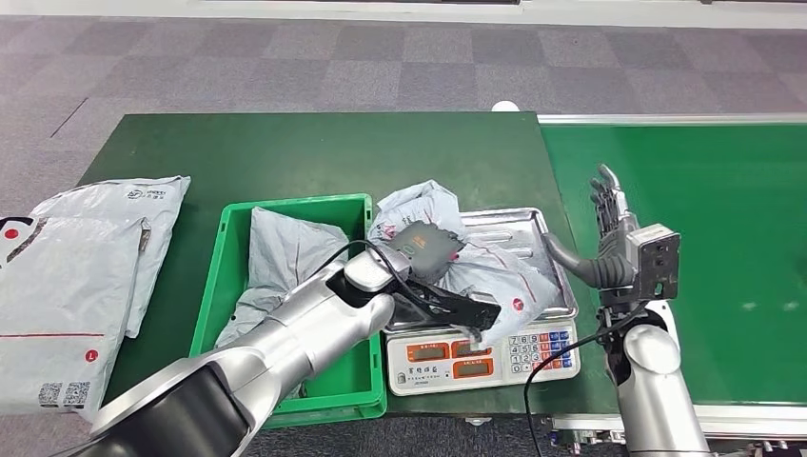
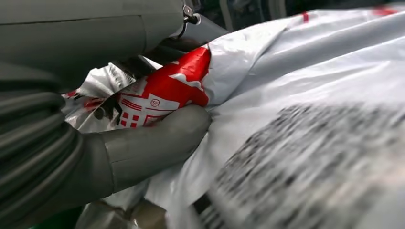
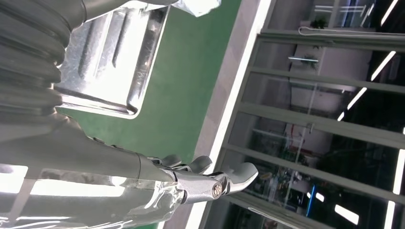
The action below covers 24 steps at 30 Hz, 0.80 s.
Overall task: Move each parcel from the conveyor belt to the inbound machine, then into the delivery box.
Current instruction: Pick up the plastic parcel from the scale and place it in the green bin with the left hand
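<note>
Crinkled plastic parcel (image 1: 495, 271) in left hand (image 1: 447, 307)

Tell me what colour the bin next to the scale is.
Green: the bin beside the scale shows best in the head view.

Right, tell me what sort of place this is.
Probably a parcel-sorting station in a logistics test hall: a green conveyor belt, a weighing scale bearing a grey parcel, and a green crate holding another.
</note>
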{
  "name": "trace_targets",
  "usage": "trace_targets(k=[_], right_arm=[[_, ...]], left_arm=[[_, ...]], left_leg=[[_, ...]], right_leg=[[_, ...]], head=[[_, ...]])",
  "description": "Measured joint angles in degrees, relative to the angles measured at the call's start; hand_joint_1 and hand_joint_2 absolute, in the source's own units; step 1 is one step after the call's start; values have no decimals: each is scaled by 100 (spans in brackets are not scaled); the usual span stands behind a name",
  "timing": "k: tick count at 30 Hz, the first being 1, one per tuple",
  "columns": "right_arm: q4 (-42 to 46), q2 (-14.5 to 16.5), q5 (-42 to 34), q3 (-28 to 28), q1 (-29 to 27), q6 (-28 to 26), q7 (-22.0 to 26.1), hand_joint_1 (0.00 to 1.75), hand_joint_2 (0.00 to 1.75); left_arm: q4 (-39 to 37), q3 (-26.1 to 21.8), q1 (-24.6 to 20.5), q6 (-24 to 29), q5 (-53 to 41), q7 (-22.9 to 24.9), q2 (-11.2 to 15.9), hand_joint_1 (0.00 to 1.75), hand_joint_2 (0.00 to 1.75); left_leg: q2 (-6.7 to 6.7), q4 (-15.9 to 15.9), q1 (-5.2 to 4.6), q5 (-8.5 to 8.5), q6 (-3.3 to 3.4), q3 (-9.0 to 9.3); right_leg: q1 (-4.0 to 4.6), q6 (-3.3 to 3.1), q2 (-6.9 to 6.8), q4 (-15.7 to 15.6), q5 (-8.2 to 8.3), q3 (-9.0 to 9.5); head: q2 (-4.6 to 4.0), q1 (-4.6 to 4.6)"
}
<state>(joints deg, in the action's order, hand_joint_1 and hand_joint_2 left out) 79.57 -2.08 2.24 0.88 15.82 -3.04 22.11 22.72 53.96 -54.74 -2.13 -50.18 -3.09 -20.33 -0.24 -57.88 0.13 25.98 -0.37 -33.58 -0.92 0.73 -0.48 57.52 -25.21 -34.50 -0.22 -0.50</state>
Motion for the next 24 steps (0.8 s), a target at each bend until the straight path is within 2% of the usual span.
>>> trace_targets(k=[5,8,13,17,24], right_arm=[[14,14,-9,-60,-48,-2,34,0,175],[14,11,-25,-80,-47,-1,41,0,175],[14,-50,-89,-135,-106,11,5,0,175],[144,-109,-101,-304,-378,66,-61,0,175],[450,-214,-202,-629,-901,325,-145,0,175]], left_arm=[[297,-214,-111,797,54,-35,51,175,175],[710,-449,-115,1027,-76,41,225,175,175],[1904,-955,51,898,-243,133,897,175,175],[2679,-1304,290,894,-307,251,1380,175,175],[3654,-1691,904,680,-1121,977,2143,175,175]], left_leg=[[0,0,0,0,0,-6],[1,1,0,0,0,-7],[12,2,2,-1,-2,-5],[7,3,4,-2,-4,-8],[11,4,2,4,-2,-12]], right_leg=[[-1,0,1,1,1,-3],[-1,0,2,1,1,-5],[4,-2,13,2,1,-13],[5,-5,7,3,-2,-14],[3,-4,12,2,-6,-16]], head=[[0,0],[0,0],[0,1],[0,2],[0,0]])
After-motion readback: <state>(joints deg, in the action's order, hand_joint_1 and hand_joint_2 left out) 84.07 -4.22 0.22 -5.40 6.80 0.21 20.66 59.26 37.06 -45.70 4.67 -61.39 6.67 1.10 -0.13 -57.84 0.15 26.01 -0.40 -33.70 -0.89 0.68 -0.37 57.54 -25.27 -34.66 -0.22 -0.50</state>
